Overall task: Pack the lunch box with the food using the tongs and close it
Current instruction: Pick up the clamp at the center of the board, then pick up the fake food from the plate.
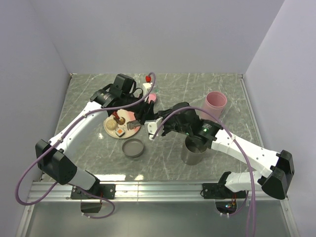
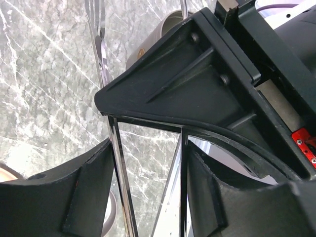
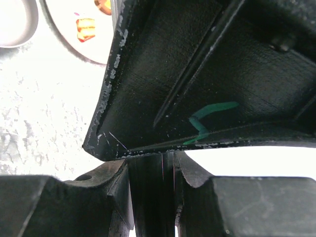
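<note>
The silver tongs (image 2: 117, 163) run between the fingers of my left gripper (image 2: 148, 153), one thin arm by each pad, and it is part open. Their scalloped tip (image 2: 97, 19) points away over the table. My right gripper (image 3: 153, 168) is shut on a thin dark strip of the tongs (image 3: 165, 187), close against the left one. Both grippers meet beside the plate (image 1: 112, 129), the left gripper (image 1: 134, 120) over its right rim and the right gripper (image 1: 152, 127) just right of it. Food lies on the plate: an orange-and-white bit (image 3: 85, 28) and a brown lump (image 1: 114, 117). The grey metal lunch box (image 1: 194, 153) stands under the right arm.
A shallow grey round tin (image 1: 133, 147) lies in front of the plate. A pink cup (image 1: 216, 103) stands at the back right. A small pink thing (image 1: 152, 98) and a red-topped thing (image 1: 148, 78) sit behind the left gripper. Walls close the table on three sides.
</note>
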Controlling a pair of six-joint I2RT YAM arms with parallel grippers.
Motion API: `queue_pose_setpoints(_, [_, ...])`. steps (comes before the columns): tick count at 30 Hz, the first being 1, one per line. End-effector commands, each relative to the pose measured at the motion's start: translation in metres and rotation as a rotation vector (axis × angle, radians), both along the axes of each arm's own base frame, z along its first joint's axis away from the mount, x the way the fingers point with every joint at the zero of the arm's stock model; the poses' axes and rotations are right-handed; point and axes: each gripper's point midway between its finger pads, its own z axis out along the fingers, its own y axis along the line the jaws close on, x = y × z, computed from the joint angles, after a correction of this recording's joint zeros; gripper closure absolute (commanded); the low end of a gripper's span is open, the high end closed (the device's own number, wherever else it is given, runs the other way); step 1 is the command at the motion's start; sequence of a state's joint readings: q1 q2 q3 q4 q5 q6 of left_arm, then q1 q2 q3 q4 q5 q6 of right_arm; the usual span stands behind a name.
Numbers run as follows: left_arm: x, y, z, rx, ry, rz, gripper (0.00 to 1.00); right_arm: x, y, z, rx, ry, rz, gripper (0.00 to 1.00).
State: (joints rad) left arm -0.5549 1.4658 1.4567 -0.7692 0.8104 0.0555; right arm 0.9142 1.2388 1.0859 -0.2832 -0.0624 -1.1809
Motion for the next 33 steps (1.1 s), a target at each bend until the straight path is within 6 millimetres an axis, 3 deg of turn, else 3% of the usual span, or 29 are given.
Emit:
queue_pose_setpoints(1, [-0.022,-0.004,0.013,-0.052,0.057,-0.059,0.42,0.013,-0.002,0.041,0.099,-0.127,-0.051,0.71])
queue_pose_setpoints(5, [-0.022,-0.002,0.009,-0.038,0.058,-0.048,0.49,0.015,-0.006,0.038,0.095,-0.131,-0.079,0.68])
queue_pose_setpoints(9, [-0.015,0.003,0.007,-0.031,0.042,-0.004,0.54,0.011,-0.008,0.036,0.093,-0.119,-0.093,0.26])
queue_pose_setpoints(12, [-0.005,0.012,0.006,-0.030,0.026,0.039,0.54,0.003,-0.011,0.036,0.098,-0.141,-0.074,0.17])
queue_pose_setpoints(18, [0.020,0.035,0.010,-0.007,-0.014,0.157,0.56,-0.029,-0.016,0.028,0.064,-0.093,-0.008,0.06])
queue_pose_setpoints(23, [0.048,0.077,0.002,0.146,-0.171,0.281,0.55,-0.049,-0.031,0.031,0.121,0.052,-0.056,0.03])
queue_pose_setpoints(27, [0.053,0.114,-0.004,0.267,-0.288,0.335,0.51,-0.050,-0.045,0.032,0.167,0.171,-0.146,0.03])
queue_pose_setpoints(33, [0.040,0.156,-0.013,0.403,-0.361,0.353,0.52,-0.044,-0.064,0.021,0.249,0.364,-0.268,0.01])
